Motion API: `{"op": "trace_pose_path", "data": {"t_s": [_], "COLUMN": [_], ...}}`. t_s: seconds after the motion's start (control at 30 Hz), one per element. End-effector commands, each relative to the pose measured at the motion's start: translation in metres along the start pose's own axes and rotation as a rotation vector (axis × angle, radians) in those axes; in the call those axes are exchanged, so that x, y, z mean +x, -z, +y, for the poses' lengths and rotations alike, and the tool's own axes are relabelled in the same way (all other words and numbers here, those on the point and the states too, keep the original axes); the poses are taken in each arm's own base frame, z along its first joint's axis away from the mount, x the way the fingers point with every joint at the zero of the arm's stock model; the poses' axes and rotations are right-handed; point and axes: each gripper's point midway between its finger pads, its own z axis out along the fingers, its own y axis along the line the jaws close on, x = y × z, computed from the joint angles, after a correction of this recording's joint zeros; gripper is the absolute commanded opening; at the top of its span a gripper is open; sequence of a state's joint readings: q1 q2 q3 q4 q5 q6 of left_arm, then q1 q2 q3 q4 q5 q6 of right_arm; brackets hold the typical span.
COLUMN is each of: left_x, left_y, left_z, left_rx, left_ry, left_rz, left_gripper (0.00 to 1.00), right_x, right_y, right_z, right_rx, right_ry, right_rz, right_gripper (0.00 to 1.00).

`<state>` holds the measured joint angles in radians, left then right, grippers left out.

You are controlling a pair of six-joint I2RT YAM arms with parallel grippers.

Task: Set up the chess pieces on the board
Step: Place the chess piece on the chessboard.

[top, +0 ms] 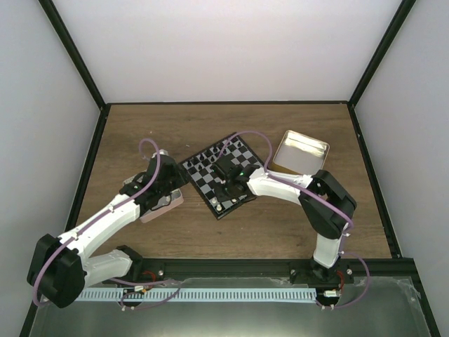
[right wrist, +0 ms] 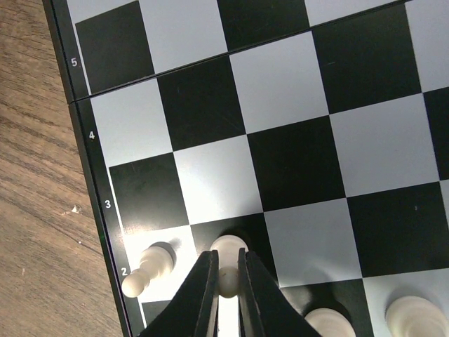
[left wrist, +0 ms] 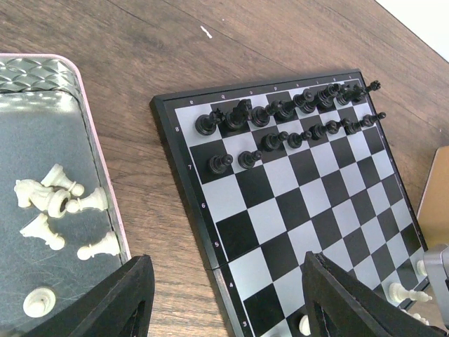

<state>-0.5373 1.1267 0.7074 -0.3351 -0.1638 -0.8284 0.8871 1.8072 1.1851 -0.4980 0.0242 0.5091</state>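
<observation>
Right wrist: clamped pawn (right wrist: pixel 229 247) (base visible)

Wood-grain table (right wrist: pixel 35 175) is lying under my right claw (right wrist: pixel 226 270) and spreading left of it; white walls (top: pixel 210 49) are standing beyond, black frame posts (top: pixel 74 53) are edging them.

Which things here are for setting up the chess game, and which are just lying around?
For the job: the white chess pieces, the pink tin, the board, and the right gripper pinching one white piece.

Just lying about: the gold tin and the black pieces already in their rows.
</observation>
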Motion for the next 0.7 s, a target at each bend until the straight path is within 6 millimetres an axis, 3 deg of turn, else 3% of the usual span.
{"op": "trace_pose_path", "data": {"t_s": [0.0,0.37,0.47,0.67], "left_x": [-0.008,-0.012,-0.013,-0.009], "left_y": [0.002,0.005,0.005,0.001], "left_z": [-0.003,0.005,0.015,0.054], "left_rx": [-0.002,-0.034,-0.071,-0.176], "left_ry": [-0.011,-0.007,0.001,0.057], "left_rz": [-0.020,-0.041,-0.057,-0.059], "left_gripper": [0.60,0.63,0.68,0.71], "right_x": [-0.004,-0.023,-0.028,-0.038], "right_y": [0.002,0.016,0.023,0.047], "right_z": [0.005,0.014,0.016,0.015], "right_rx": [0.007,-0.023,-0.034,-0.060], "right_ry": [0.011,-0.004,-0.016,-0.049], "right_rz": [0.000,-0.060,-0.091,-0.189], "right_gripper": [0.09,0.24,0.27,0.30]}}
